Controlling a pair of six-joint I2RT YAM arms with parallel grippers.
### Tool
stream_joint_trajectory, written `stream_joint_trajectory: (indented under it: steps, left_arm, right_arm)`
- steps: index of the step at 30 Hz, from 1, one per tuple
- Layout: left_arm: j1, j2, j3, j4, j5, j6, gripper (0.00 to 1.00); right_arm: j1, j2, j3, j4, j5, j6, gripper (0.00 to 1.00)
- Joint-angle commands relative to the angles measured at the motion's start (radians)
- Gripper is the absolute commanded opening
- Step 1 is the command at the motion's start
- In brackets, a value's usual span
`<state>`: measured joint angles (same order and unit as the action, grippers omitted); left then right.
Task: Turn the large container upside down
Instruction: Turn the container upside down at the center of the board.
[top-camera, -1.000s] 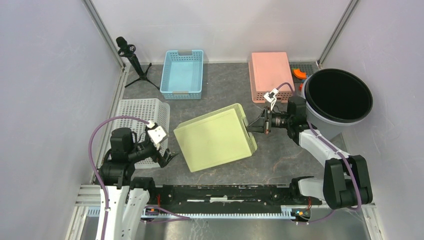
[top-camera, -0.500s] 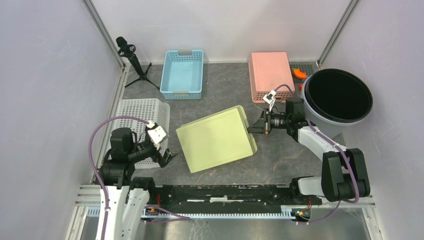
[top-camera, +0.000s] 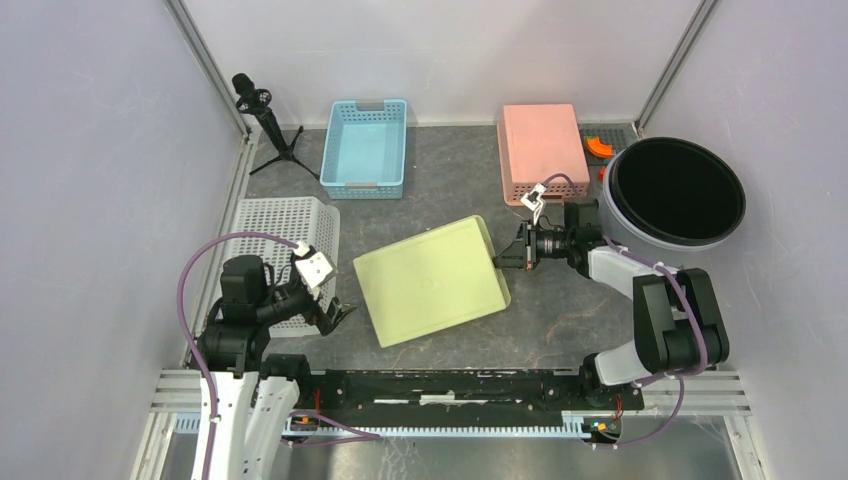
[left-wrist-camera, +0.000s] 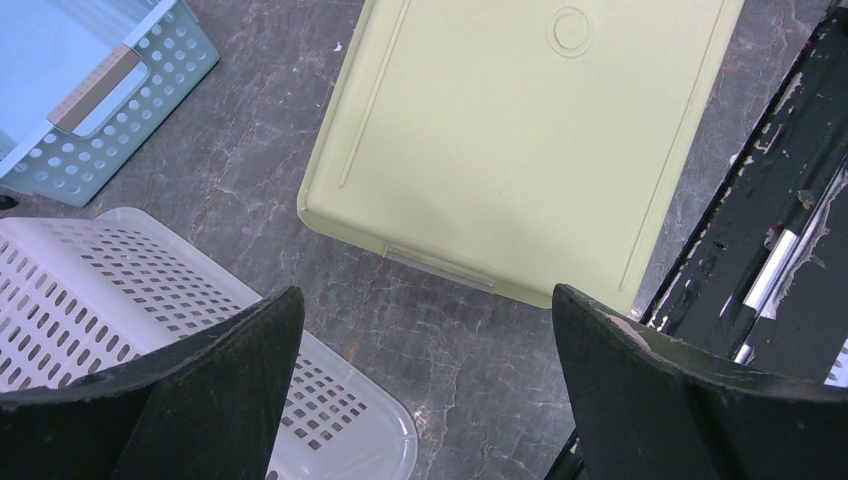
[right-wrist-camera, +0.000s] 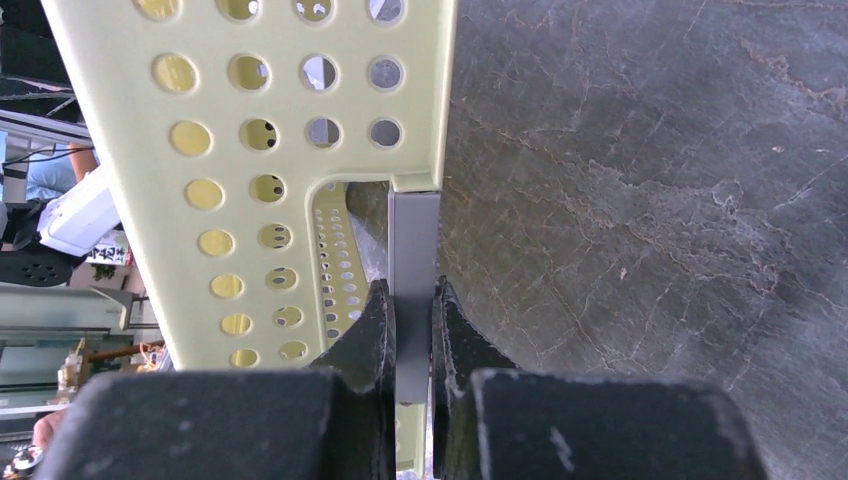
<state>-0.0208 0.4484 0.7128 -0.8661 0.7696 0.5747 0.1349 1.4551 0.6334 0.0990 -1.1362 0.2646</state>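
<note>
The large yellow-green container (top-camera: 430, 280) lies bottom up in the middle of the table, almost flat. It also shows in the left wrist view (left-wrist-camera: 530, 130). My right gripper (top-camera: 502, 256) is at its right end, shut on the grey handle strip (right-wrist-camera: 413, 240) at the rim. In the right wrist view the right gripper (right-wrist-camera: 412, 295) has the container's perforated end wall (right-wrist-camera: 200, 105) to the left of its fingers. My left gripper (top-camera: 335, 315) hangs open and empty near the container's left corner, apart from it. In its own wrist view (left-wrist-camera: 425, 295) table and the edges of the white basket and the container show between its fingers.
A white perforated basket (top-camera: 280, 240) sits upside down beside the left arm, also in the left wrist view (left-wrist-camera: 150, 330). A blue basket (top-camera: 365, 145) and an upturned pink basket (top-camera: 540, 145) stand at the back. A black round tub (top-camera: 675, 190) stands right, a small tripod (top-camera: 265, 120) back left.
The container's raised right end has come down, from tilted to almost flat. My right gripper went down and a little left with it. The left arm has not moved.
</note>
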Motion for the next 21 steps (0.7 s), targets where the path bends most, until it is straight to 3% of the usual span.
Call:
stream_joint_trajectory:
  steps: [1, 8, 13, 21]
  left_arm:
    - [0.007, -0.005, 0.013, 0.003, 0.034, 0.034, 1.00]
    - [0.007, 0.027, -0.006, 0.094, -0.002, -0.053, 1.00]
    - [0.007, 0.093, -0.124, 0.417, -0.181, -0.315, 1.00]
    - [0.005, 0.294, -0.308, 0.947, -0.238, -0.420, 1.00]
  right_arm:
    - [-0.002, 0.029, 0.003, 0.070, 0.011, -0.050, 0.03]
    - [-0.003, 0.067, 0.005, 0.042, 0.040, -0.104, 0.04]
    - [-0.003, 0.088, 0.010, 0.028, 0.046, -0.131, 0.05]
    - [-0.003, 0.124, 0.026, -0.022, 0.069, -0.192, 0.06]
